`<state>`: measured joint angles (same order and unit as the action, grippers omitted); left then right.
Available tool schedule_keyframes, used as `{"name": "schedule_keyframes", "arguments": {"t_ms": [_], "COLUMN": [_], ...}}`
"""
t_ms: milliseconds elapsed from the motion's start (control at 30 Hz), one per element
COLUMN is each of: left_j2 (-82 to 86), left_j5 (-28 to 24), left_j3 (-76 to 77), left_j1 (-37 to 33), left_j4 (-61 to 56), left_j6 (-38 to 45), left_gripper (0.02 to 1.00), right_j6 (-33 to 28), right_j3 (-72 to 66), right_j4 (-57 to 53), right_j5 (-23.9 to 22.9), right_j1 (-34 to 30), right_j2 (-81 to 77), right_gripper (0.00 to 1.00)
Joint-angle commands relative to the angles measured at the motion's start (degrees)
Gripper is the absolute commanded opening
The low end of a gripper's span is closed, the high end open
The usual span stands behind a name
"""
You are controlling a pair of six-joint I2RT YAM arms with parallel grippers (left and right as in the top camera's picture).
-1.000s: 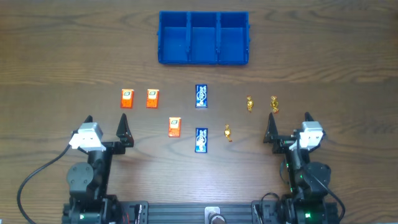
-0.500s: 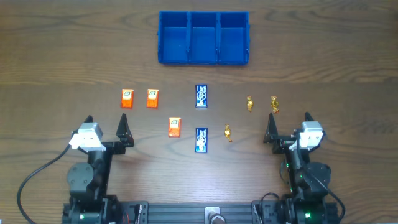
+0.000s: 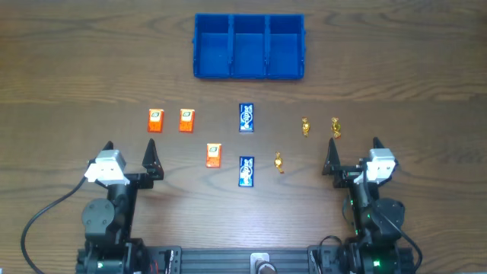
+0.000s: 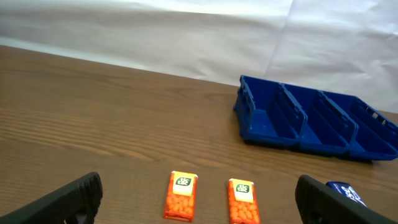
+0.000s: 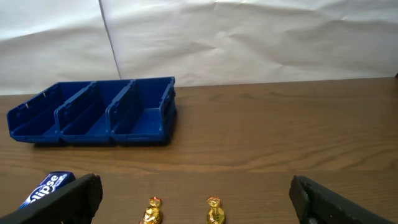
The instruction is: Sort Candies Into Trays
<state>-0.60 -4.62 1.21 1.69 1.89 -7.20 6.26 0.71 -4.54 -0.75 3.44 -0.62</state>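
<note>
Jaws stand spread wide on the left gripper [image 3: 131,149] and right gripper [image 3: 354,148]. Between the two grippers lie 3 orange boxes [image 3: 187,120], 2 blue packets [image 3: 246,118] and 3 gold sweets [image 3: 278,161]. Probably light and slick: pinch the narrow sides.

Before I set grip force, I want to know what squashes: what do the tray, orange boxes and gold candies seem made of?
Tray: likely rigid moulded plastic, smooth blue, thin straight walls. Orange boxes: seemingly hard clear plastic, pellets showing through, with a label. Gold candies: shiny foil or film wrappers, twisted ends; contents hidden.
</note>
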Motion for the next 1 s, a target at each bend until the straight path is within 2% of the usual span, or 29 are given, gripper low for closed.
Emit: {"name": "schedule_keyframes", "arguments": {"t_ms": [33, 633, 667, 733, 800, 1000], "left_j2": [0.3, 0.4, 0.4, 0.1, -2.8, -24.2], "left_j5": [-1.2, -0.9, -0.6, -0.5, -0.6, -0.5], "left_j3": [-0.9, -0.9, -0.9, -0.1, 4.1, 26.7], "left_j1": [-0.2, -0.2, -0.2, -0.2, -0.2, -0.2], "left_j4": [2.2, 2.3, 2.4, 3.5, 7.6, 19.6], "left_j6": [0.8, -0.3, 0.2, 1.7, 1.7, 2.1], "left_gripper": [0.998, 0.998, 0.958, 0.952, 0.998, 0.998], "right_j6": [-0.8, -0.8, -0.8, -0.8, -0.8, -0.8], "right_j3": [-0.3, -0.3, -0.3, -0.3, -0.3, -0.3], "right_j4": [-0.2, -0.2, -0.2, -0.2, -0.2, -0.2], "right_j5": [0.7, 0.7, 0.7, 0.7, 0.7, 0.7], "right_j1": [-0.2, -0.2, -0.2, -0.2, -0.2, -0.2], "right_j2": [0.4, 0.4, 0.4, 0.4, 0.4, 0.4], "right_gripper": [0.998, 0.998, 0.998, 0.998, 0.998, 0.998]}}
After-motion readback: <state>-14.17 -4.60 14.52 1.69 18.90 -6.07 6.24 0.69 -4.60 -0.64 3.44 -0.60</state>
